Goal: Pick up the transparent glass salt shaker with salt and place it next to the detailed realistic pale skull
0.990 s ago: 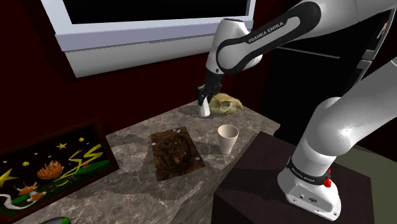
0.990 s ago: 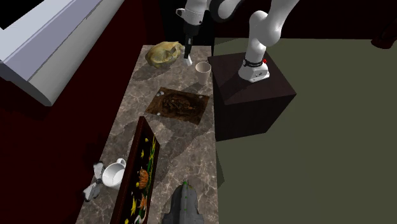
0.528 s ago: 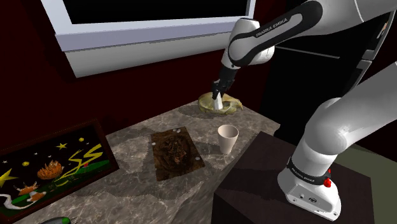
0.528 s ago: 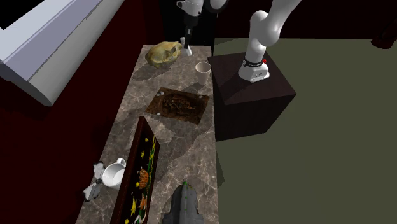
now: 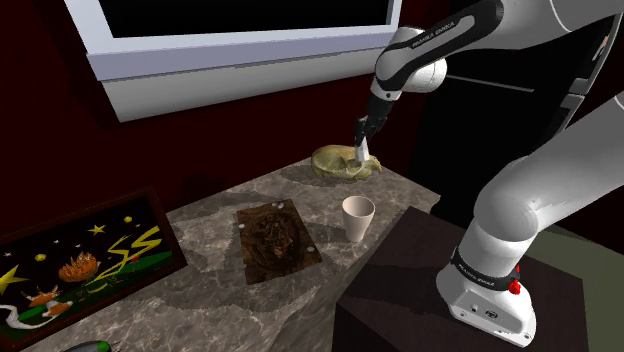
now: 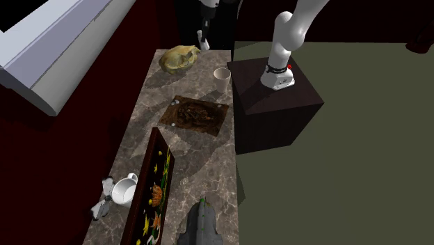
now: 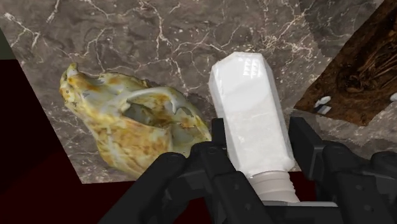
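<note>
One white cup [image 5: 357, 217] noted in the shoulder view, upright on the marble surface [image 5: 200, 235], mouth up, contents not discernible. Fingers [image 5: 362, 130] closed on the salt shaker [image 5: 362, 153], carried near upright, overlapping that view's right end of the pale skull [image 5: 335, 163]; contact not determinable.

Second exterior view: salt shaker [image 6: 204, 46] just beside the skull [image 6: 178, 58], cup [image 6: 222, 74] near.

Wrist view: salt shaker [image 7: 251, 114] white throughout, long axis along the fingers [image 7: 306, 141], ribbed neck toward the palm, flat base pointing away at the surface [image 7: 159, 38], skull [image 7: 133, 124] alongside.
</note>
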You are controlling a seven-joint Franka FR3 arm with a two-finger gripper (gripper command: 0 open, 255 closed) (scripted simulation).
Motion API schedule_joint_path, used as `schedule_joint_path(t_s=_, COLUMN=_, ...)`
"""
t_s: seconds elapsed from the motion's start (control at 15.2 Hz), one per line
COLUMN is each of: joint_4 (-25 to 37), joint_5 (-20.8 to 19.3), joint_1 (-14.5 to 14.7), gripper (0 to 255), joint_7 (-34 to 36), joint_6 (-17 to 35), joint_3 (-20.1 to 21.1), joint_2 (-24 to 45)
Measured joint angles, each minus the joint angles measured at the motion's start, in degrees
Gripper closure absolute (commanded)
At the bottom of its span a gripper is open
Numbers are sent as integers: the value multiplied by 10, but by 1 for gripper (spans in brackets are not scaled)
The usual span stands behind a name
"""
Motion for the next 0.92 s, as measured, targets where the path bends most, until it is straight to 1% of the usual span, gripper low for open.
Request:
schedule_joint_path(t_s=0.33, joint_4=36, joint_5=-6, joint_1=-24, gripper=255, joint_7=-80, joint_6=-21, joint_3=-63, joint_2=25)
schedule_joint_path(t_s=0.59, joint_4=90, joint_5=5, joint_1=-33, gripper=255, joint_7=-150, joint_6=-35, joint_3=-116, joint_2=75)
schedule_joint_path(t_s=0.92, joint_4=146, joint_5=30, joint_1=-44, gripper=255, joint_7=-237, joint_6=-54, joint_3=-175, joint_2=130)
